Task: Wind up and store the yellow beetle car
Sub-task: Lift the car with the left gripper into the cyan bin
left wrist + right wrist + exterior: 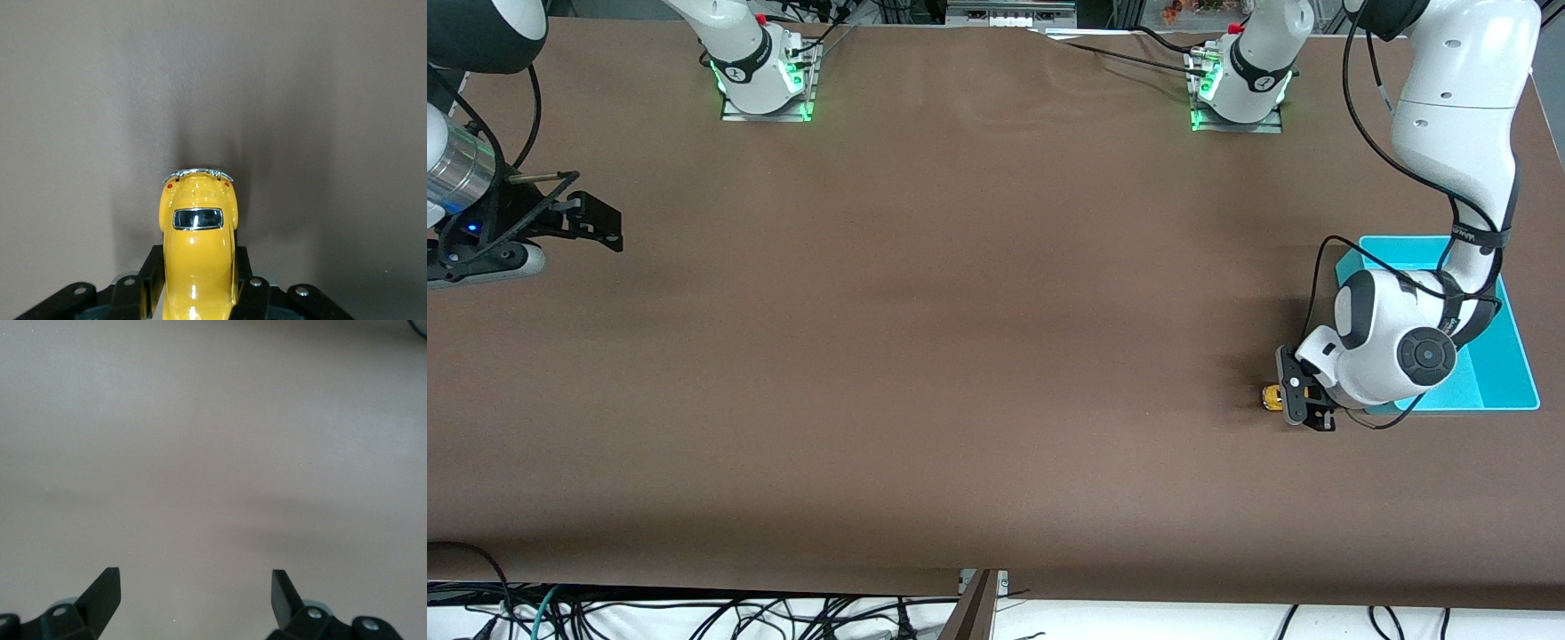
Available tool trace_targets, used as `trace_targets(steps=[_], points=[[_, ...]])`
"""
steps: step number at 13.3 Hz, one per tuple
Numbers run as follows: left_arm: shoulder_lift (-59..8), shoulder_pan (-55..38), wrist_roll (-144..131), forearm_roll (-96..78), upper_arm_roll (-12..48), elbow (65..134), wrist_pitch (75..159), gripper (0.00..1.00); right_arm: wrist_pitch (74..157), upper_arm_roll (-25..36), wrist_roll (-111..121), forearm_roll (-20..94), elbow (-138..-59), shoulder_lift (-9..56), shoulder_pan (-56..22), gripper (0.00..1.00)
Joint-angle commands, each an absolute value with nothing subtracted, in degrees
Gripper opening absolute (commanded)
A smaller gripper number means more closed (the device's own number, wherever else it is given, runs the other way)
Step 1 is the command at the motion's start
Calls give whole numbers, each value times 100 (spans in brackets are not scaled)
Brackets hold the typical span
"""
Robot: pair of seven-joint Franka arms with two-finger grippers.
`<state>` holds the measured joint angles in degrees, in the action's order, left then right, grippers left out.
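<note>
Near the left arm's end of the counter: the yellow beetle car (1271,396) stands on the brown counter (960,356), just beside the blue bin (1513,373), at the bin's corner nearest to the front camera.
Left hand: the left hand (1300,402) is down at the car and clenched on it; in the left wrist view its two fingers (150,277) press both sides of the yellow body (198,247).
Right hand: the right hand (591,218) waits over the right arm's end of the counter, well apart from the car, released, with nothing between its fingers (103,590).
Car direction: the long axis runs straight out from between the left fingers. The end with the small window, the chrome bumper and two red lamps points away from the hand, so I judge it is the rear end.
Done: the car is grasped, as far as I can judge; the wheels seem to be on the counter.
Left: the winding is not visible yet, probably a pull backward on the counter is needed. After this the car must go into the blue bin, which shows no car inside.
</note>
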<state>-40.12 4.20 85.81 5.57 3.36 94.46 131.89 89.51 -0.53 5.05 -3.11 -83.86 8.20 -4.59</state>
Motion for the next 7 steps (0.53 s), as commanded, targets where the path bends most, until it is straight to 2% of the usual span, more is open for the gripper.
trace_targets(steps=[1, 4, 7], points=[[-3246, 396, 8675, 659, 430, 9475, 12204, 7, 8991, -62, 545, -360, -8394, 782, -448, 100], [-2454, 395, 8666, 650, 466, 9431, 10938, 8, 9000, -70, 554, -352, -8394, 791, -457, 100], [-2294, 815, 9085, 659, 404, 9448, 10415, 10, 8991, -70, 536, -352, -8394, 782, -466, 100]])
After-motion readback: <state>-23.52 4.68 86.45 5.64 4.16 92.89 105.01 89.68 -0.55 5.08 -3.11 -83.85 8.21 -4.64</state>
